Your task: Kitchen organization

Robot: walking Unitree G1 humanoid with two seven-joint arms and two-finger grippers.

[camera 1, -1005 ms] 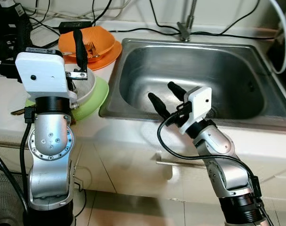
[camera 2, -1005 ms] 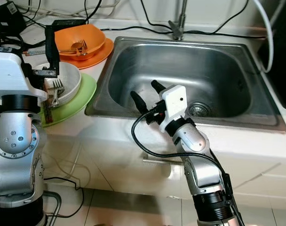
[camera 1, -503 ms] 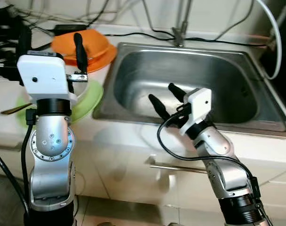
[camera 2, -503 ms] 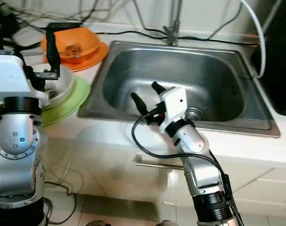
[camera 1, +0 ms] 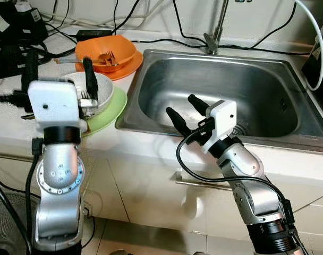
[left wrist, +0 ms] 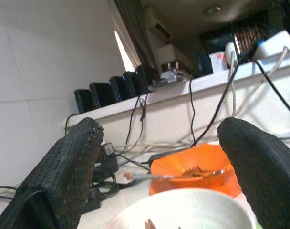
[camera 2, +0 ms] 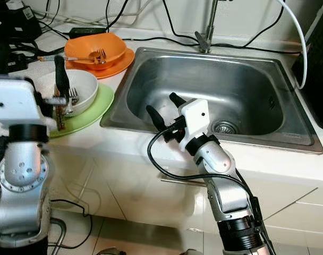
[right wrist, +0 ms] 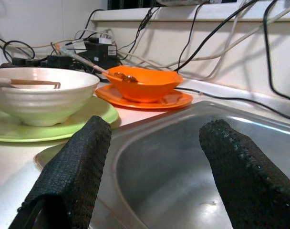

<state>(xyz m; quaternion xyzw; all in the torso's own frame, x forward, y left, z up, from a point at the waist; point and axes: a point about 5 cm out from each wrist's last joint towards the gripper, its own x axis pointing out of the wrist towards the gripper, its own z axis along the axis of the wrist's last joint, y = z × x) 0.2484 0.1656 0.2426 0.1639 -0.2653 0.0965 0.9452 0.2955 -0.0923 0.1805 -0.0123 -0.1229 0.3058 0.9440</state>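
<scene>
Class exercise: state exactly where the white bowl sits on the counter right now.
In the eye views the white bowl rests on the green plate, on the counter left of the sink. The orange bowl lies behind it, and the left gripper hovers above it.

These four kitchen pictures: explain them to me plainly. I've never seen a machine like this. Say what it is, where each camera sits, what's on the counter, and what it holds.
This is a humanoid robot with two silver arms, each ending in two black fingers. Two pictures come from cameras on its head, looking down; the other two from cameras on its wrists, looking along the fingers. The left gripper hangs open above a white bowl that sits on a green plate. Behind them an orange bowl with a fork rests on an orange plate. The right gripper is open at the front edge of the steel sink. Neither holds anything.
</scene>
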